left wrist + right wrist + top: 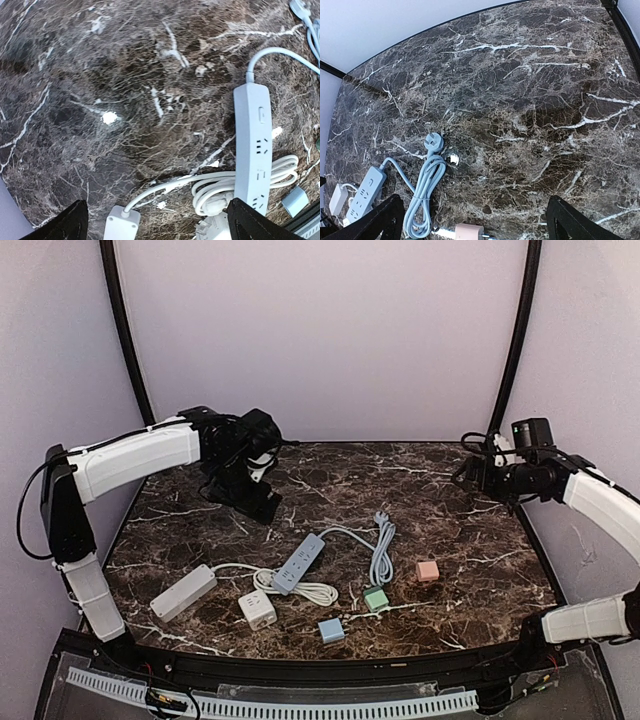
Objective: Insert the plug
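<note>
Jaws wide on both, left gripper [157,212] and right gripper [475,205], holding nothing. Plug [434,141] lies mid-table near the strip [253,150]. Best pinch its body squarely, prongs clear, then align with a socket.

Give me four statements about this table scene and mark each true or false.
1. The plug of the pale blue power strip lies loose on the dark marble table. True.
2. The left hand holds that plug. False: it is open and empty.
3. In the top view, the small pink cube adapter sits right of the small green cube adapter. True.
4. The right hand is shut on the power strip. False: it is open, holding nothing.
</note>
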